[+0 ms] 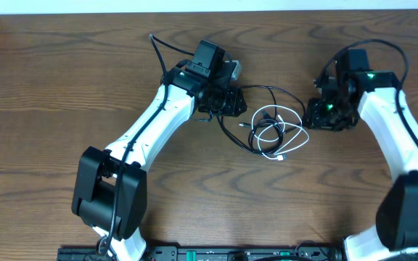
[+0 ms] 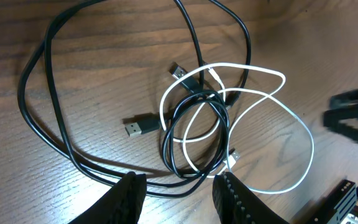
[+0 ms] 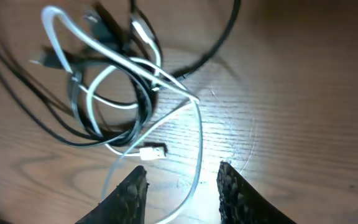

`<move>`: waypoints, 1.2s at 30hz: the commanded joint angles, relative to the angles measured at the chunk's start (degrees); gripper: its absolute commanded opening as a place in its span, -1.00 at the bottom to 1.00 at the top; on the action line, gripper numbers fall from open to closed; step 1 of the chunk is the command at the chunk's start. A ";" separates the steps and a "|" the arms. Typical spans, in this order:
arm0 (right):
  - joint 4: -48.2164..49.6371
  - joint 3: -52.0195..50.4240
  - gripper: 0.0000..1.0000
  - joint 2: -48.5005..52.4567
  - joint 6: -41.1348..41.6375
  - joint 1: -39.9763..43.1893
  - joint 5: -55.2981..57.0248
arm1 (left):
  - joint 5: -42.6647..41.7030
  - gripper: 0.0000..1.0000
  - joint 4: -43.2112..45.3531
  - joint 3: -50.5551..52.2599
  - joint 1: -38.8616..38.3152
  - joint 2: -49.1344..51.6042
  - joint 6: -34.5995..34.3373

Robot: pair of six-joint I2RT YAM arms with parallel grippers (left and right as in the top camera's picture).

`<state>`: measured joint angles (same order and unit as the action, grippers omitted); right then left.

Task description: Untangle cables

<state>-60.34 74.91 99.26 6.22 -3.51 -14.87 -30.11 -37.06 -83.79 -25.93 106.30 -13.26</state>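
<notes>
The black cable [image 1: 267, 88] and the white cable [image 1: 289, 110] lie tangled in overlapping loops on the wooden table [image 1: 64, 80], between my two grippers. My left gripper [image 1: 236, 107] sits at the tangle's left edge. In the left wrist view it [image 2: 180, 185] is open, with black strands [image 2: 166, 134] on the table just beyond its tips and a black plug [image 2: 140, 127] further out. My right gripper [image 1: 312, 116] is at the tangle's right edge. In the right wrist view it [image 3: 182, 180] is open, and a loose white strand [image 3: 201, 140] runs between its fingers on the table.
A small white plug [image 3: 151, 151] lies just ahead of the right gripper's left finger. The white loop [image 2: 312, 146] bulges toward the right arm [image 2: 353, 118]. Bare wood shows above and below the tangle in the overhead view.
</notes>
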 commanded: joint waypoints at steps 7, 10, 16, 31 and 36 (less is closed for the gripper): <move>0.63 0.28 -0.78 10.40 -0.07 -1.01 -0.55 | -0.57 -0.19 -0.02 -0.37 0.13 -0.31 0.50; 1.84 0.90 -0.98 10.01 -0.04 -0.20 -0.50 | -0.55 -0.19 0.00 -0.37 0.13 -0.31 0.52; 0.07 9.16 -0.98 6.99 -0.07 3.61 -0.48 | -0.55 -0.20 0.39 -0.37 0.13 -0.31 0.52; 4.13 19.04 -0.98 2.43 0.57 16.48 -5.42 | -0.57 -0.19 0.44 -0.37 0.02 0.00 0.57; 3.41 19.04 -0.98 2.43 0.57 15.76 -5.42 | -0.85 -0.09 2.56 -0.37 -1.66 1.51 0.59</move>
<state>-56.55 93.89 101.54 6.55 12.93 -18.41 -30.13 -35.44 -83.79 -26.37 106.32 -13.23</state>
